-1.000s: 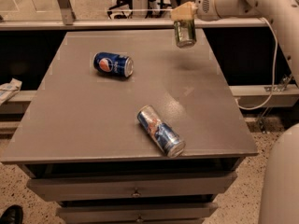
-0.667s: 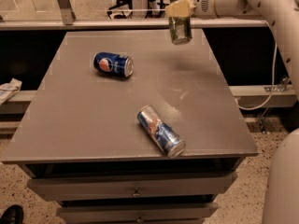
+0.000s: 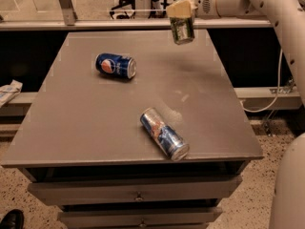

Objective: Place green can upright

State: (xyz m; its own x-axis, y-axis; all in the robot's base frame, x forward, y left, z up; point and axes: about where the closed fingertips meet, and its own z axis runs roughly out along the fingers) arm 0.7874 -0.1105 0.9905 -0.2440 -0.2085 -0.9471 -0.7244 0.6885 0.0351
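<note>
The green can (image 3: pixel 182 28) hangs nearly upright in my gripper (image 3: pixel 180 9), held by its top end above the far right part of the grey table (image 3: pixel 71 128). Its base is clear of the tabletop and its shadow lies on the surface below. The gripper is shut on the can's upper end. My white arm (image 3: pixel 238 1) reaches in from the upper right.
A dark blue Pepsi can (image 3: pixel 116 65) lies on its side at the table's far left. A slim blue-and-silver can (image 3: pixel 164 133) lies on its side near the front edge. Drawers (image 3: pixel 138 192) sit under the tabletop. A rail runs behind the table.
My gripper has carried the green can leftward and slightly up along the table's far edge. Both other cans have stayed put.
</note>
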